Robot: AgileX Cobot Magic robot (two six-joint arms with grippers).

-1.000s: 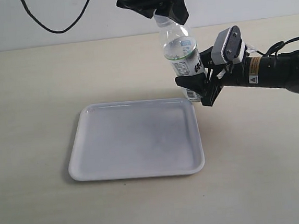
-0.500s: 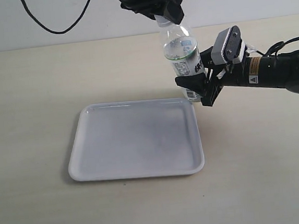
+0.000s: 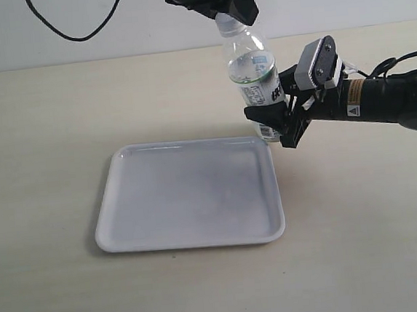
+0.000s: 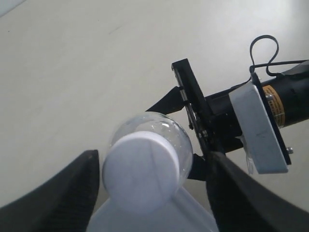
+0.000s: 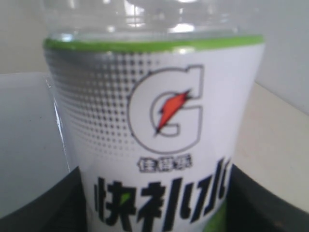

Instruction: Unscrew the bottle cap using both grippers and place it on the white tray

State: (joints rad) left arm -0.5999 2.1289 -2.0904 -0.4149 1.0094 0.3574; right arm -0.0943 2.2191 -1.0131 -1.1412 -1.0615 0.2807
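Observation:
The bottle point(image 3: 252, 72) stands upright just behind the white tray's point(image 3: 190, 194) far right corner. My right gripper point(image 3: 267, 118) is shut on its labelled lower body; the label point(image 5: 164, 135) fills the right wrist view between the two black fingers. The left gripper point(image 3: 229, 14) hangs over the bottle's top, open. In the left wrist view the white bottle cap point(image 4: 140, 171) sits on the neck between the spread fingers point(image 4: 72, 188), close to one and apart from the other. In the exterior view the fingers partly hide the cap.
The beige table point(image 3: 44, 112) runs all around the tray. A black cable point(image 3: 74, 36) loops down at the back left against the pale wall. The right arm point(image 3: 386, 100), with its grey-white block point(image 3: 317, 62), lies low over the table on the right.
The left gripper has risen slightly above the bottle's top, uncovering more of the neck. Bottle, tray and right gripper have stayed put.

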